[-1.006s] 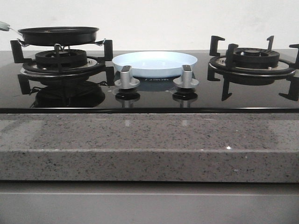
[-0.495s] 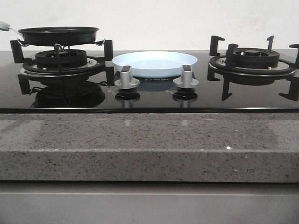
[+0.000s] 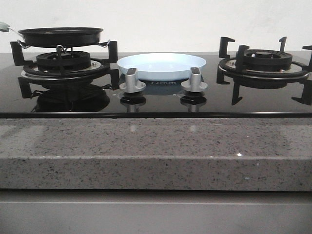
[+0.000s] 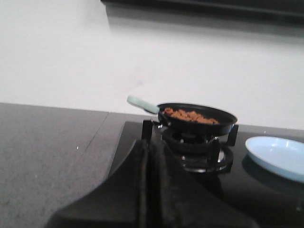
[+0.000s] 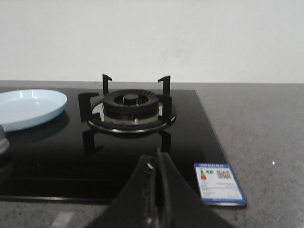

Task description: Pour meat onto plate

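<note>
Front view, item by item: you have a black frying pan [image 3: 61, 35] seated on the left burner [image 3: 63, 62], its pale handle [image 3: 4, 27] running off the frame's left edge, which puts the handle on the side of your left arm. From this low angle the pan's contents are hidden; the left wrist view shows the meat [image 4: 190, 115] heaped inside it, small brown chunks, none spilled on the glass that you can see. The plate [image 3: 162, 65] lies flat on the black glass hob [image 3: 156, 105] between the two burners, just behind the two silver knobs [image 3: 132, 80], and it is bare. That placement suits the job: the pan sits just beside the plate, so a lift and a tilt toward the middle would likely carry the meat over with little travel. The right burner [image 3: 263, 61] carries nothing. An energy sticker [image 5: 217, 182] sits at the hob's near right corner. Neither arm appears in the front view. Left gripper [image 4: 149, 190]: the dark fingers are pressed together, clenched on nothing, well short of the pan and pointed toward it. Right gripper [image 5: 156, 194]: likewise closed tight and holding nothing, aimed at the right burner. Pouring has not begun.
</note>
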Controlling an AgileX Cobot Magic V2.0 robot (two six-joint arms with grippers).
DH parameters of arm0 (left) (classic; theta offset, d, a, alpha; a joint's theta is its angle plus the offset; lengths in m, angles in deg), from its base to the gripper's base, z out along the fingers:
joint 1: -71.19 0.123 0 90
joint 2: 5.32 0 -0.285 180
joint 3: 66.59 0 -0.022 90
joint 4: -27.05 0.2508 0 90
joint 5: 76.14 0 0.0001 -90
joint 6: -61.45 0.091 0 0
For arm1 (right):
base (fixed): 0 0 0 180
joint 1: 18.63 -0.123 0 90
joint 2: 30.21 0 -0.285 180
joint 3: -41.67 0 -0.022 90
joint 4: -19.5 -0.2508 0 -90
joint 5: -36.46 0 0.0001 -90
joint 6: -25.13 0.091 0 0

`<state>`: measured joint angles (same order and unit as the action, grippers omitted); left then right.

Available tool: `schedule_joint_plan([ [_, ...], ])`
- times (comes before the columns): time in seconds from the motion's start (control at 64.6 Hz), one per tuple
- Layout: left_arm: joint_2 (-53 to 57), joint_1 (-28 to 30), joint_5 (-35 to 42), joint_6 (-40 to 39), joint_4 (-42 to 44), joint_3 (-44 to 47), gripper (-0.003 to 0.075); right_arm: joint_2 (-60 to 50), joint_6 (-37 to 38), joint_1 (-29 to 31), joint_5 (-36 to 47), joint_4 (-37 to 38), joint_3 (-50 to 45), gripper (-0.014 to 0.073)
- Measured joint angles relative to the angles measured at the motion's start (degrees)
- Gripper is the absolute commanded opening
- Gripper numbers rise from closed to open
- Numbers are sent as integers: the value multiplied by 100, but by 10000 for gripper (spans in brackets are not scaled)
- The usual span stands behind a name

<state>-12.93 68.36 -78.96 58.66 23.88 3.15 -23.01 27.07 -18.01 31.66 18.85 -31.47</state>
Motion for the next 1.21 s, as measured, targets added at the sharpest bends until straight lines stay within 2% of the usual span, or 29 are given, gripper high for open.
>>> schedule_joint_plan([
  [0.217, -270, 0, -821, 0, -10, -1315, -20, 156, 0, 0, -855, 0, 1111, -69],
  [0.542, -1704, 0, -1907, 0, -10, -2614, -20, 1498, 0, 0, -1892, 0, 2516, -69],
  [0.821, -2777, 0, -2392, 0, 1, -2829, -20, 2566, 0, 0, -1972, 0, 2701, -69],
  [1.099, -3114, 0, -2431, 0, -10, -2829, -20, 3035, 0, 0, -2008, 0, 2701, -65],
  [1.177, -3127, 0, -2440, 0, 1, -2829, -13, 3081, 0, 0, -2016, 0, 2701, -29],
  [1.208, -3127, 0, -2440, 0, 14, -2829, 9, 3096, 0, 0, -2016, 0, 2701, 27],
])
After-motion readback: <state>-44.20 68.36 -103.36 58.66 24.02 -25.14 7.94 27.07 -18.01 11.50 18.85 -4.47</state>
